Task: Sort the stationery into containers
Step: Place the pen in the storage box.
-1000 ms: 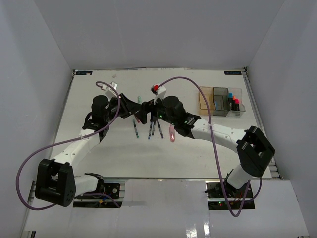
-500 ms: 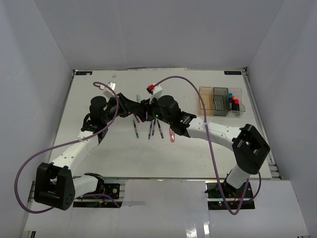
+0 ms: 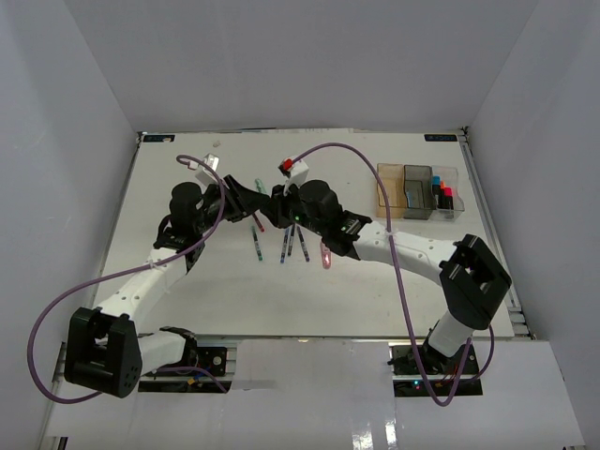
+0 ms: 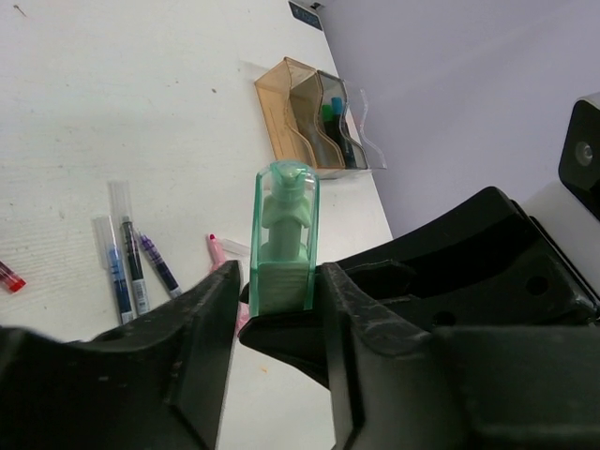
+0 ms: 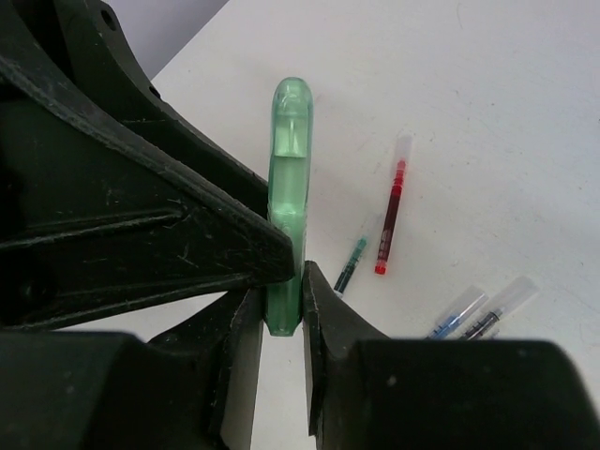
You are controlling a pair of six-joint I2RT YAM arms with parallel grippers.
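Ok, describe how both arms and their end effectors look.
Both arms share a build: the left arm and right arm have white links with bulky black joints. A purple cable loops along each. The left end effector and right end effector have black plastic fingers.

Three bins (image 3: 417,190) stand in a row at 2 o'clock on the desk (image 3: 234,291). The pens (image 3: 289,246) lie near centre. At their 12 o'clock, left pincer (image 4: 278,291) and right pincer (image 5: 284,300) meet, a marker (image 4: 284,246) clamped in the right one.

Left fingers (image 4: 199,337) opening, right fingers (image 5: 330,330) clamped; tips meeting
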